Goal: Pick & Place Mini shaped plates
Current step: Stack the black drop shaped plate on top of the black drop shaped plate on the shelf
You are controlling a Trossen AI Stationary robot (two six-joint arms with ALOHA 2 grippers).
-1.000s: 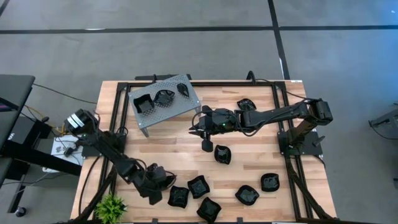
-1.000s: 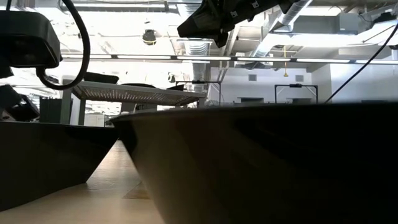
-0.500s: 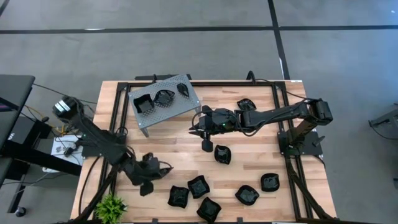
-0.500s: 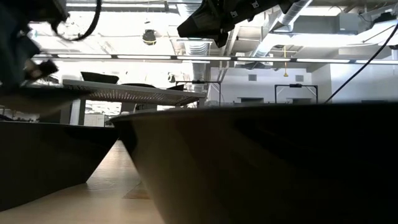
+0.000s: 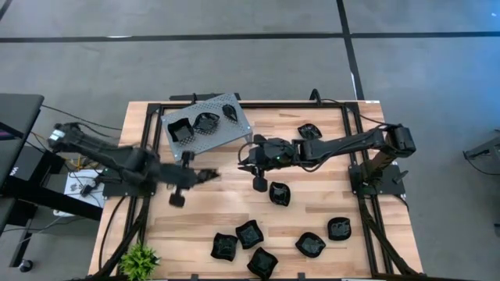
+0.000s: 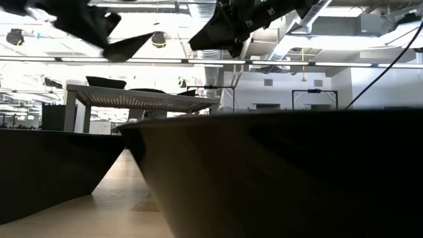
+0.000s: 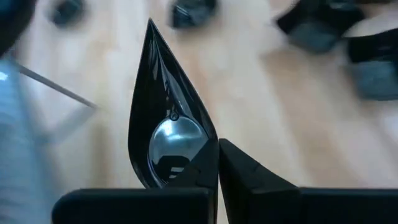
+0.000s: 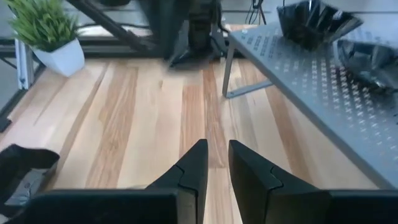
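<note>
A teardrop plate [image 7: 163, 134] is clamped by its rim at the rounded end in the left gripper [image 5: 205, 176], with the pointed tip facing away from the wrist. It is carried in the air just in front of the grey perforated tray [image 5: 234, 131], clear of the table [image 5: 312, 172].

3 plates already sit on the tray: a square dish [image 5: 179, 130], a scalloped dish [image 5: 206, 122] and a small leaf dish [image 5: 230, 112]. About 7 more lie on the table, most in a cluster near the front edge [image 5: 248, 234]; 1 lies just beside the right gripper [image 5: 258, 181].

The right gripper is held over mid-table nr the tray's right end, nothing seen between its fingers, a narrow gap showing in its wrist view.

Step in hand, as judged: placing the teardrop plate on the tray.
- Plate to be raised above tray height before crossing the edge.
- A bare patch to be chosen, prob. the near right part, apart from the 3 dishes.
- Plate to be kept level and lowered till touching before release; glossy rim may slip.
- Right arm is close by, so clearance to be kept.
</note>
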